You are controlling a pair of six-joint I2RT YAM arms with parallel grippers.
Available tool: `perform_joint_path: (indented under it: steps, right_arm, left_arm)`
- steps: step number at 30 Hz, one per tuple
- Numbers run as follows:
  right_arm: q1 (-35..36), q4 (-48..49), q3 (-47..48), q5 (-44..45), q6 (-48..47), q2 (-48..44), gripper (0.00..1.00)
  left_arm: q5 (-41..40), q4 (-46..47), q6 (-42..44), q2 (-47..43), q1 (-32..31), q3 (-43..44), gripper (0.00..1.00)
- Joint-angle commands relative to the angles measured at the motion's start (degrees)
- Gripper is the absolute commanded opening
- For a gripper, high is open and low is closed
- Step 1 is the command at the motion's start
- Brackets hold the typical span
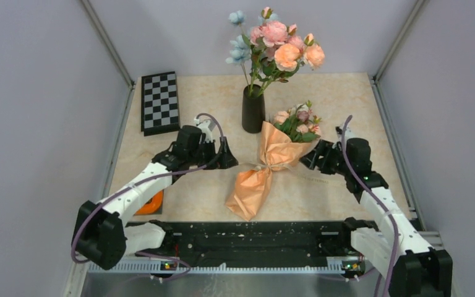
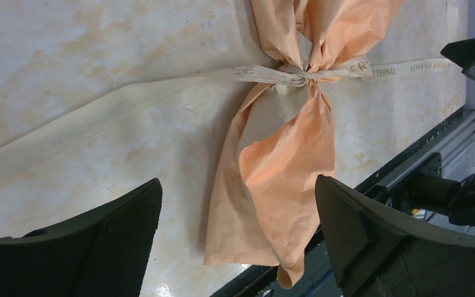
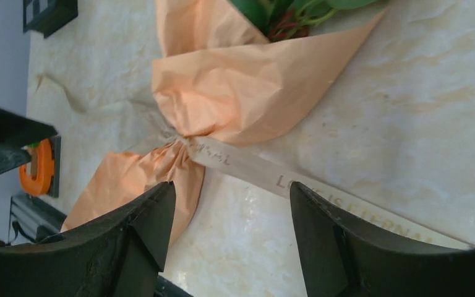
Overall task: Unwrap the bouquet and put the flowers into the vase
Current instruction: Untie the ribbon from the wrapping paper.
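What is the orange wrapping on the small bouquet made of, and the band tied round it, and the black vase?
The wrapping looks like thin matte paper: it holds sharp creases and crinkles. The band seems a flat cream ribbon, paper or stiff fabric, printed with lettering. The vase is matte black without shine; ceramic or plastic, I cannot tell.

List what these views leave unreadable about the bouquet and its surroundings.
- Stems of the flowers: hidden inside the bouquet paper, every view.
- Ribbon print: right wrist view, its end runs under a finger.
- Orange object: top view, mostly under the left arm; unidentifiable.
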Motion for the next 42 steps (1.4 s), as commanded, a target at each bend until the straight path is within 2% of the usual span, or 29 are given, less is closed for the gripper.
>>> perform_joint_path:
  steps: [1,5,7,13,17,21,28,34,42]
  right_arm:
    - [8.09,6.21,-0.54,-0.16,0.55,-1.31,0.69]
    - [16.33,8.34,-0.69,3.64,0.83,-0.28,0.64]
    - [19.49,9.68,-0.88,5.72,1.82,1.24,0.58]
    - [23.53,16.00,-2.63,10.59,5.68,5.62,0.47]
    - [23.53,18.18,-3.71,11.67,6.62,6.28,0.49]
    - [23.53,19.65,-5.55,12.63,5.96,4.71,0.56]
    - [23.53,19.82,-7.42,10.34,4.24,4.00,0.60]
    - [23.53,20.61,-8.63,8.92,5.02,3.65,0.55]
    - [23.55,20.89,-9.89,8.66,4.23,3.58,0.55]
  left_arm:
    - [2.40,8.37,-5.47,3.87,-4.17,-1.05,0.97]
    - [3.37,12.03,-7.18,6.18,-6.62,-1.48,0.98]
    - [2.37,13.49,-7.02,6.70,-8.27,-1.24,0.99]
    - [-8.66,13.14,-2.67,9.53,-14.28,1.51,0.99]
    - [-16.58,12.91,0.55,12.52,-19.12,3.65,0.99]
    - [-24.27,13.64,3.43,15.12,-22.81,4.71,0.99]
    - [-25.00,19.30,3.58,18.02,-24.89,5.30,0.99]
    - [-25.49,21.26,4.51,20.58,-25.80,6.53,0.99]
    - [-25.31,21.49,4.65,24.90,-26.50,6.15,0.99]
